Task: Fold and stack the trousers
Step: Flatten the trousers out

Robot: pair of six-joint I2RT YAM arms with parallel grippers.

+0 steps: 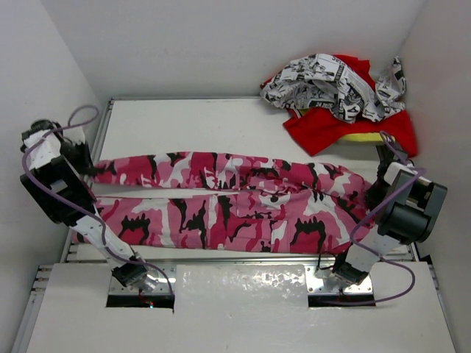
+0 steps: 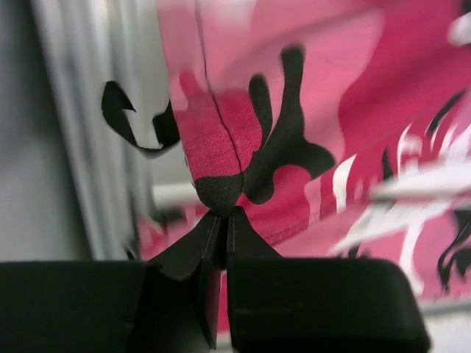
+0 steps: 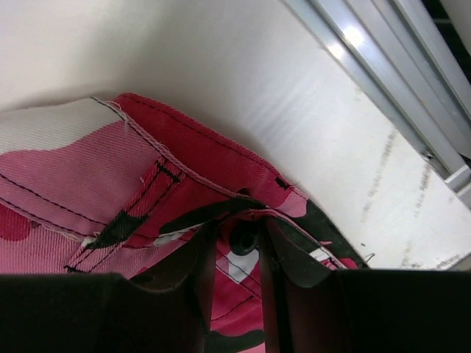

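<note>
The pink camouflage trousers (image 1: 235, 202) lie flat across the table, legs pointing left and waist at the right. My left gripper (image 1: 88, 168) is at the cuff of the far leg. In the left wrist view it (image 2: 223, 213) is shut on the hem of the trousers (image 2: 294, 110), which hangs lifted off the table. My right gripper (image 1: 377, 184) is at the waist end. In the right wrist view it (image 3: 239, 228) is closed around a fold of the waistband (image 3: 184, 169), with a dark button between the fingertips.
A black-and-white printed cloth (image 1: 335, 84) lies crumpled on a plain red cloth (image 1: 324, 132) at the back right corner. White walls enclose the table on three sides. Metal rails run along the table edges (image 2: 81, 110) (image 3: 397, 73).
</note>
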